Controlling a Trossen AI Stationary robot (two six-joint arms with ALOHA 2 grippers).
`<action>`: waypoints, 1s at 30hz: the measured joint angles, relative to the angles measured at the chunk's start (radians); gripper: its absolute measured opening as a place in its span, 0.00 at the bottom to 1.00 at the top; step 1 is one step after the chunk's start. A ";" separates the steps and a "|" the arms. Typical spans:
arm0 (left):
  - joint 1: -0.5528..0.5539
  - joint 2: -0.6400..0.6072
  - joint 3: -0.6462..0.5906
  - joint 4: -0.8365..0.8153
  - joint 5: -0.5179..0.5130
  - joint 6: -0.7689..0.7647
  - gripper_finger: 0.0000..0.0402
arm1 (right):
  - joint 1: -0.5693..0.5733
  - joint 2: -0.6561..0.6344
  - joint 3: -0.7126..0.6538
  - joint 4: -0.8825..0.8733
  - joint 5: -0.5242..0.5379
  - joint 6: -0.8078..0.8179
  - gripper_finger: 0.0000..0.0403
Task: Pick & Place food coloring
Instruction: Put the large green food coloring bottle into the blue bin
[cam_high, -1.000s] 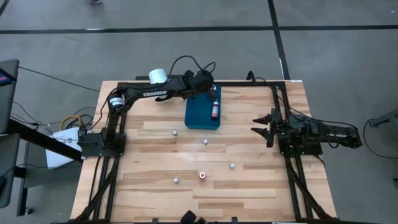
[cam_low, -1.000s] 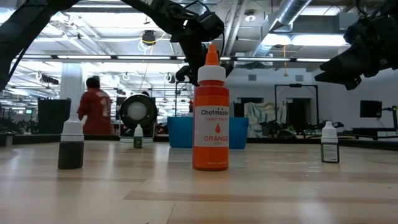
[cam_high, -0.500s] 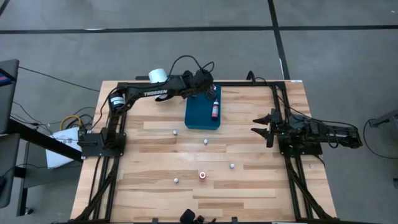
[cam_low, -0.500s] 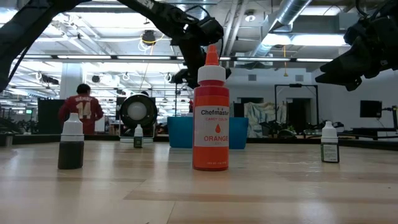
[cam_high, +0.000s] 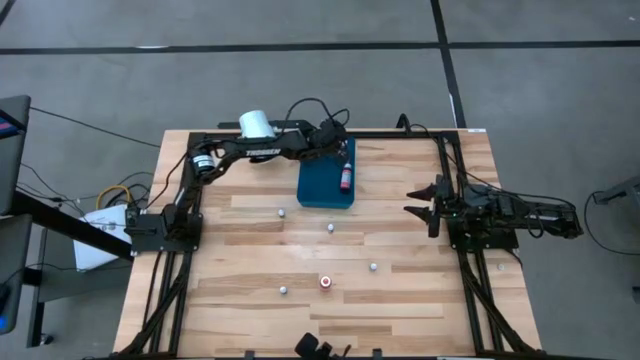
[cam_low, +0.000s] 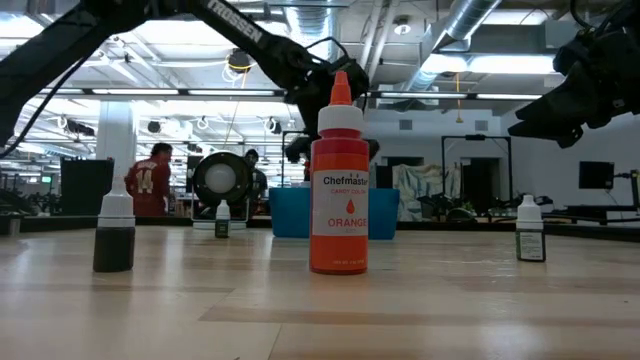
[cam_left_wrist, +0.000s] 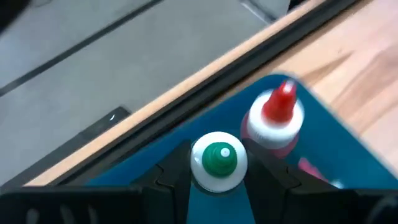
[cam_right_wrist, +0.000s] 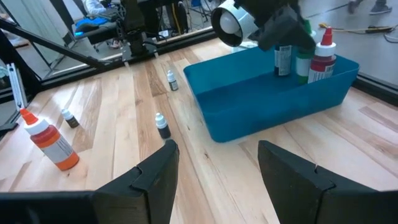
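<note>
1. The left end effector is closed narrowly around a green-capped food coloring bottle, its fingers touching the cap on both sides.
2. It holds that bottle upright inside the blue tray near the desk's far edge, just beside a red-tipped bottle standing in the tray.
3. The left arm stretches along the far edge of the desk, with its wrist over the tray's far end.
4. The right end effector waits partly open and empty near the desk's right edge.
5. An orange Chefmaster bottle stands towards the near edge; small dropper bottles are scattered over the middle.
</note>
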 joint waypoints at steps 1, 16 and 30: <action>0.000 0.003 0.000 -0.002 0.001 -0.003 0.27 | 0.000 0.000 0.000 0.001 0.000 0.001 0.51; 0.015 0.015 -0.001 0.005 -0.021 -0.013 0.27 | 0.000 -0.001 0.000 0.001 0.000 0.001 0.51; 0.014 0.015 -0.001 0.000 -0.031 -0.029 0.41 | 0.000 -0.001 0.000 0.001 0.000 0.001 0.51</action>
